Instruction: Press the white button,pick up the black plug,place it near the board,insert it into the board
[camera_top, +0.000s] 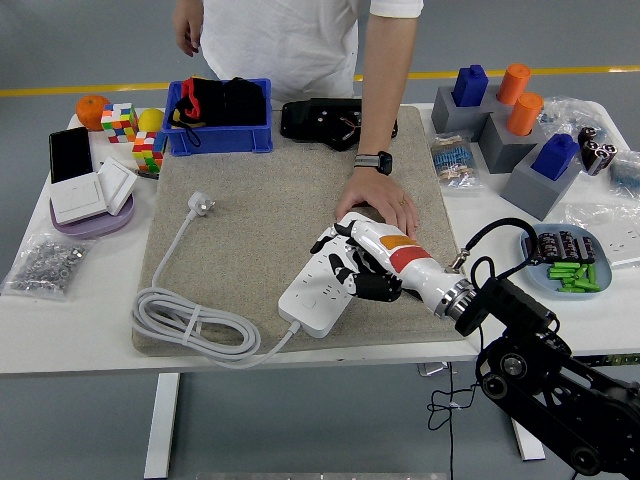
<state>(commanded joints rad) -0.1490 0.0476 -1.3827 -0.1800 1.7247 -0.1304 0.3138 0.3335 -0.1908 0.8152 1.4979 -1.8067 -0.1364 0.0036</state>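
The right hand (352, 262) hovers over the far half of the white board (322, 287), which lies slantwise near the mat's (250, 220) front right corner; its fingers (345, 283) are curled downward over the sockets and grip nothing. A person's hand (382, 206) rests flat on the mat at the board's far end, just behind the robot's hand. The board's white cord (185, 318) coils at the mat's front left corner, its plug (201, 206) lying toward the far left.
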